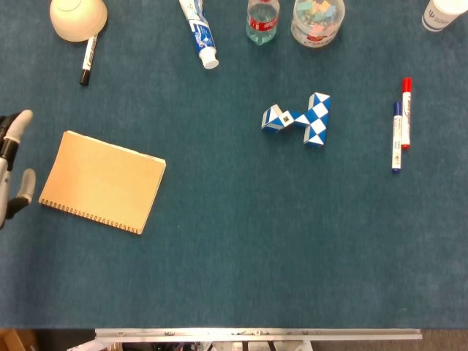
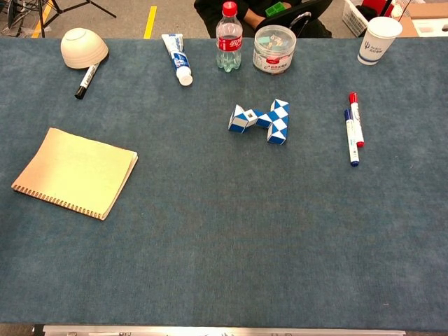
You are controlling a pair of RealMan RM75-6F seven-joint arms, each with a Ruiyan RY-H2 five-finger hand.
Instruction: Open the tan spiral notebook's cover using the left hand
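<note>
Blue counter (image 1: 234,248) is lying bare around the closed tan spiral notebook (image 1: 103,181); left robot hand (image 1: 12,170) is hovering at its left edge, fingers spread, empty.

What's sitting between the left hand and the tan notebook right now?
Nothing: in the head view only bare blue table separates the left hand from the closed tan spiral notebook.

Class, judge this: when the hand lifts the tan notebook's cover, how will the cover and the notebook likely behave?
The notebook lies flat and closed, so its thin cover will probably flex and hinge about the spiral binding. It looks light, so it may slide on the table as the left hand pushes the edge.
</note>
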